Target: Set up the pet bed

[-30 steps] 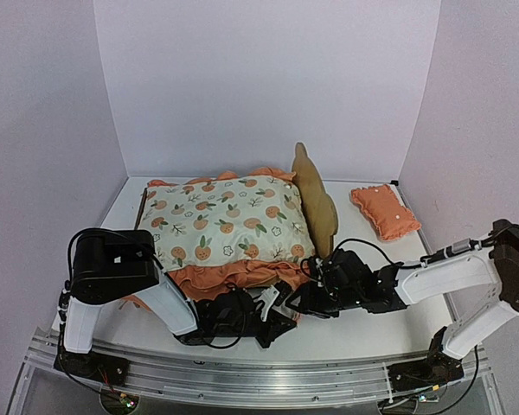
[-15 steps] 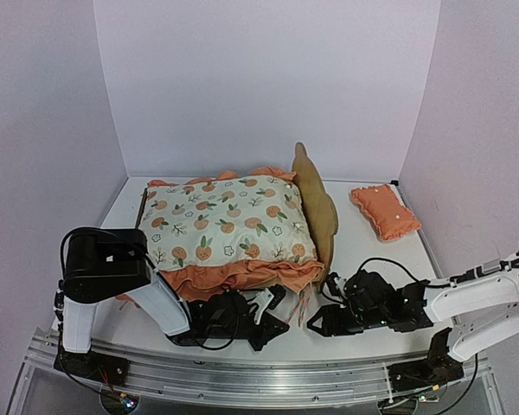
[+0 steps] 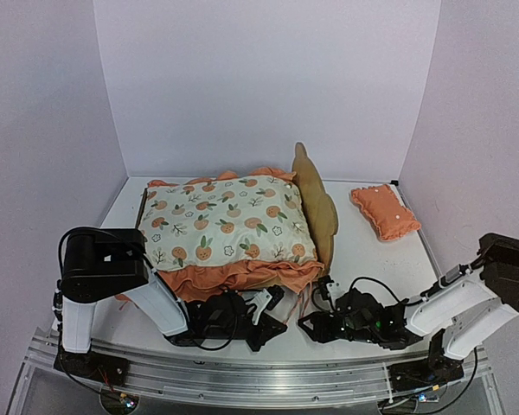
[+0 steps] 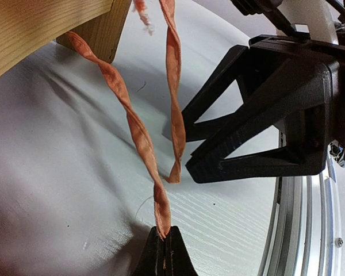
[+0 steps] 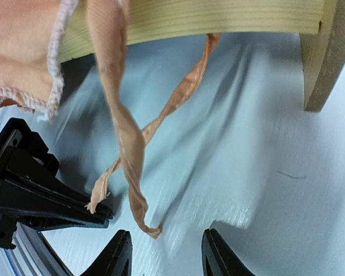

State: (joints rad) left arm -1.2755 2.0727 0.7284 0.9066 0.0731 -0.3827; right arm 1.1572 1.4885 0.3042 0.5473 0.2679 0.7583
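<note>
**A:** Which step is in hand now?

**B:** I think it is the tying of the pad's strings. The pet bed [image 3: 318, 212] stands in the middle of the table [image 3: 372, 259], and the mattress pad [image 3: 225, 220] already lies on it. At the near corner, the left gripper [image 4: 164, 246] is clenched on the end of one orange ribbon [image 4: 139, 135].

**A:** And the other arm?

**B:** The right gripper [image 5: 167, 253] is spread and holds nothing. The second ribbon [image 5: 123, 126] hangs just before its fingers. The next move, I judge, is to close on that loose end without dragging the pad.

**A:** What differs from one second ago?

**B:** Then the right gripper was up at the bed's corner. Now it is lower, nearer the table's front edge. The left gripper has moved slightly to the left. The pillow [image 3: 385, 210] lies apart, as before.
</note>
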